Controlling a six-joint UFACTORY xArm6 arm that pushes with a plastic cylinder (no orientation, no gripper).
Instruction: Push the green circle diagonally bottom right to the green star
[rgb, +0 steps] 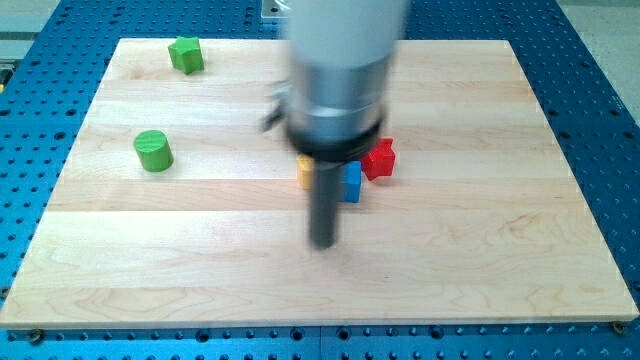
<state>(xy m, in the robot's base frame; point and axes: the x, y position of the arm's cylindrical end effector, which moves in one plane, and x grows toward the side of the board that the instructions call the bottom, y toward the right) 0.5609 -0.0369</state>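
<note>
The dark rod comes down over the pale wooden table, and my tip moves fast just over bare wood nearest the view's bottom, touching no block. There are no jaws on this arm at all, so nothing is apart, together or clamped; the rod holds nothing and can only shove.

Taking my tip as the mark: just above it, toward the view's top, sit three small blocks bunched together, partly hidden behind the rod. A blue block is just up and right of my tip, an orange-yellow block just up and left, and a red star-like block further up and right, beside the blue one.

Well to the left of my tip and somewhat higher stands the green circle, a short round wooden cylinder, on its own with clear wood around it. Farthest off, up and left near the table's top edge, lies the green star.

The green circle looks light, stiff and smooth-sided; I judge it will slide readily but may roll off a glancing contact. Best to press squarely on its curved side, opposite the way it should travel.
</note>
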